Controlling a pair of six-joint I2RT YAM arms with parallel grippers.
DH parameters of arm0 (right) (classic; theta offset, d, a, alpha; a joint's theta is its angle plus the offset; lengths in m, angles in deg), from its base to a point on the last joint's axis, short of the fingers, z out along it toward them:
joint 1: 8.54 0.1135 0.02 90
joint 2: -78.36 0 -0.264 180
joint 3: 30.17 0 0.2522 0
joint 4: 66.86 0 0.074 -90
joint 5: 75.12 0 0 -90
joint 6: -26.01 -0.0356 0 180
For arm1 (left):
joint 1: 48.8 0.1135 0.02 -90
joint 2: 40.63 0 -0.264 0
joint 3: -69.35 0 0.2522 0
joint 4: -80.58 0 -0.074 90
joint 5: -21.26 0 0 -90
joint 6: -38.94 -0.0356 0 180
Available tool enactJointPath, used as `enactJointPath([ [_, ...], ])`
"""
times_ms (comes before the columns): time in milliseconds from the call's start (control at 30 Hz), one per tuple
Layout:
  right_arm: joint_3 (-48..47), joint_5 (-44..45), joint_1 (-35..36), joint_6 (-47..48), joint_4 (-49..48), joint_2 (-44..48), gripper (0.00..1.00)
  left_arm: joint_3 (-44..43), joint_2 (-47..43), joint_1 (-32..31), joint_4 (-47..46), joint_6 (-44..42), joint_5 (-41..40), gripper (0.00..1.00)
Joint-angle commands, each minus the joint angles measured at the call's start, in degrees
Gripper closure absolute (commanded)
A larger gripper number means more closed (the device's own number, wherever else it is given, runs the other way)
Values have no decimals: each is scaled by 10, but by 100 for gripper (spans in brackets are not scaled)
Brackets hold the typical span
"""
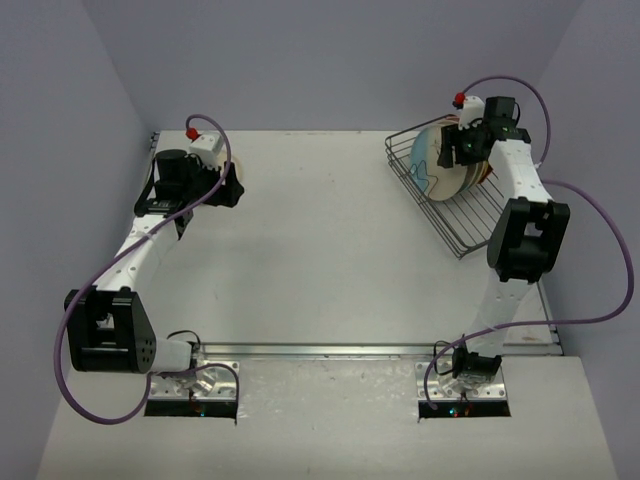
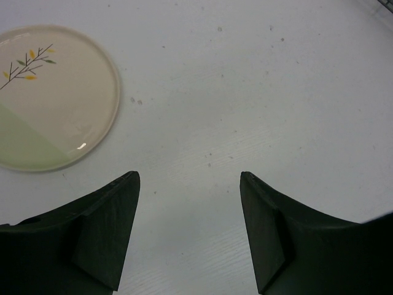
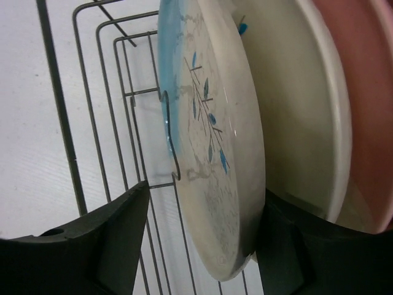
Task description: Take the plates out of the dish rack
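Note:
The dark wire dish rack [image 1: 462, 218] stands at the far right, its wires close in the right wrist view [image 3: 92, 110]. In it stand on edge a cream plate with a light-blue segment [image 3: 215, 135] [image 1: 437, 160], a cream plate [image 3: 301, 104] behind it, and a pink plate [image 3: 368, 92]. My right gripper [image 3: 206, 203] [image 1: 462, 150] is open and straddles the blue plate's rim: one finger behind it, the other apart in front. My left gripper [image 2: 189, 178] [image 1: 228, 185] is open and empty over the table. A cream plate with a pale green segment [image 2: 55, 98] lies flat beside it.
The white table [image 1: 320, 250] runs between the arms. Grey walls close in the left, back and right sides. The rack sits near the table's far right edge.

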Motion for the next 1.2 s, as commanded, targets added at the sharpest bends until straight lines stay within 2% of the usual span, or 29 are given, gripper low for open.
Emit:
enactJointPath([
  [0,-4,-112,8,-24,-4,3,45,-20,-3,-4,-20,8,10,36],
  [233,1,-113,8,-26,-2,17,70,-19,-2,-4,-22,11,9,36],
  [400,4,-96,8,-14,-2,42,84,-18,-2,-4,-23,10,13,34],
  [467,1,-80,8,-6,-2,51,94,-22,-2,-4,-22,11,14,30],
  [500,0,-74,8,-2,-2,54,96,-23,-1,-4,-20,10,14,28],
  [533,-2,-66,8,4,-2,60,99,-26,0,-4,-18,11,15,20],
  [567,-7,-56,8,11,-2,66,100,-30,0,-4,-15,11,17,11],
  [700,-23,-46,8,26,-2,93,100,-38,0,-4,-10,18,26,0],
  [1033,-116,-87,8,6,20,168,100,-49,-27,-4,-28,62,56,0],
  [1167,-116,-143,8,-33,24,190,100,-52,-34,-4,-34,84,131,0],
])
